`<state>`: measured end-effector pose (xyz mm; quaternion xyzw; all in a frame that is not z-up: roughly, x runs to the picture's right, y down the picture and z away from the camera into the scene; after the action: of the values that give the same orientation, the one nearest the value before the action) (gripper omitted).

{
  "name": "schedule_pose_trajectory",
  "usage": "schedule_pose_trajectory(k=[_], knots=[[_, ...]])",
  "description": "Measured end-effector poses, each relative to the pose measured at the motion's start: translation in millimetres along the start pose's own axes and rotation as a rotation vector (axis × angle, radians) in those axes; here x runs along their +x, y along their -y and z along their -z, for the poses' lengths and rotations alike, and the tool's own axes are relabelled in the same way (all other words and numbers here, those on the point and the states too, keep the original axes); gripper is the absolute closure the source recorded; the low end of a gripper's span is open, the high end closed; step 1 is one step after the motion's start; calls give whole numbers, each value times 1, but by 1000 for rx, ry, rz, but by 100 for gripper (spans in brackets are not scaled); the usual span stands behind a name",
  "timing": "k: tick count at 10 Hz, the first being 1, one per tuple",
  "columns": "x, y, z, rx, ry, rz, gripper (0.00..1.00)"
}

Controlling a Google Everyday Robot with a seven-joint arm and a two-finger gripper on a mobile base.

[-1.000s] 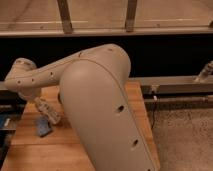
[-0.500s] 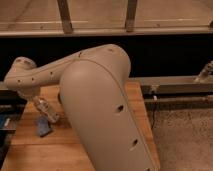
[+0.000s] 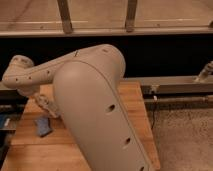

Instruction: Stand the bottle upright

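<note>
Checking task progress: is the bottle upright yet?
Cannot tell: the large beige robot arm hides it; the gripper is raised well above the wooden table.

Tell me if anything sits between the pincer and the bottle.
Cannot tell: no bottle shows. The pincer hangs over the wooden table's left side, beside a blue object; the arm's bulky housing hides much of the tabletop.

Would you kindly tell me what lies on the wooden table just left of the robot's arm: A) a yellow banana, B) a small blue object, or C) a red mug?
B: a small blue object lies on the wooden table, just below the gripper, left of the arm.
</note>
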<state>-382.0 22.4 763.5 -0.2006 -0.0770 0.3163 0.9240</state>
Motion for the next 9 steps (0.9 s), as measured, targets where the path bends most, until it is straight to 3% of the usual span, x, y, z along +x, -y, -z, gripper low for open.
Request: schedule_pose_trajectory(k=[6, 9], knots=[[2, 10, -5, -23, 51, -31, 99], [12, 13, -2, -20, 55, -46, 72]])
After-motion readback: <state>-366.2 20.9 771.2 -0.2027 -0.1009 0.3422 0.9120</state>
